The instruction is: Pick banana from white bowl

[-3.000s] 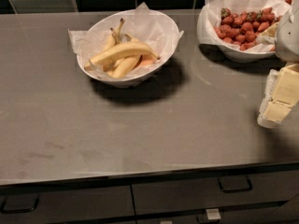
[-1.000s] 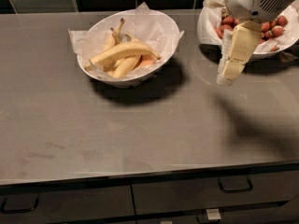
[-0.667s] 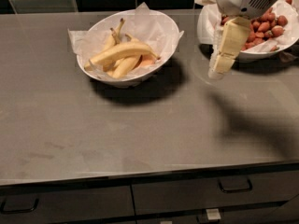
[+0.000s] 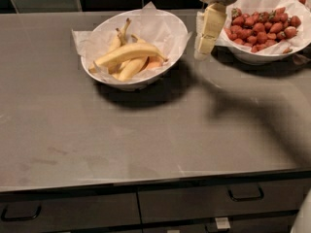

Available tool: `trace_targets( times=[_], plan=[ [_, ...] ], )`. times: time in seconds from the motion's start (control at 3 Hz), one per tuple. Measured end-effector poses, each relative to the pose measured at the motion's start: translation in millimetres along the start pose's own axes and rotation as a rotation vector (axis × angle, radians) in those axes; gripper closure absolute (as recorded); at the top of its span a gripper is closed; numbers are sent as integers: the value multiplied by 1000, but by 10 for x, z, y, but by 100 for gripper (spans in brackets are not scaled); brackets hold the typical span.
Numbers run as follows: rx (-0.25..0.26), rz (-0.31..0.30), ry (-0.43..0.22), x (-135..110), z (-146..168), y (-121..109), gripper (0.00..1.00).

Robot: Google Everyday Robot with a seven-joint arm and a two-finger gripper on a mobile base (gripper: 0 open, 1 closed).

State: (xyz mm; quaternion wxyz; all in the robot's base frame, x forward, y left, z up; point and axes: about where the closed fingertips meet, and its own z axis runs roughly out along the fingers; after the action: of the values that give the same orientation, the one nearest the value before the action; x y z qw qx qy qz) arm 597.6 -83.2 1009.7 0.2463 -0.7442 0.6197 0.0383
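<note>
The banana (image 4: 127, 54) is the longest one, plain yellow, lying across the top of several shorter bananas in the white bowl (image 4: 127, 85), which is lined with crinkled white paper and stands at the back left of the grey counter. My gripper (image 4: 203, 46) hangs down from the top of the view, just right of the bowl's right rim and above the counter, between the two bowls. It holds nothing that I can see.
A second paper-lined white bowl (image 4: 252, 58) full of red strawberries (image 4: 262, 30) stands at the back right, close to the gripper. Dark tiles run behind the counter. Drawers with handles (image 4: 245, 194) sit below the front edge.
The gripper has moved left and toward the back, from the right side of the counter to the gap between the two bowls. The bananas and bowls have not moved.
</note>
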Motion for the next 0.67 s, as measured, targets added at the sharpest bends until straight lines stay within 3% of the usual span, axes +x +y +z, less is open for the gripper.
trace_targets(
  times=[0.67],
  plan=[
    [53, 20, -22, -3, -11, -144, 0]
  ],
)
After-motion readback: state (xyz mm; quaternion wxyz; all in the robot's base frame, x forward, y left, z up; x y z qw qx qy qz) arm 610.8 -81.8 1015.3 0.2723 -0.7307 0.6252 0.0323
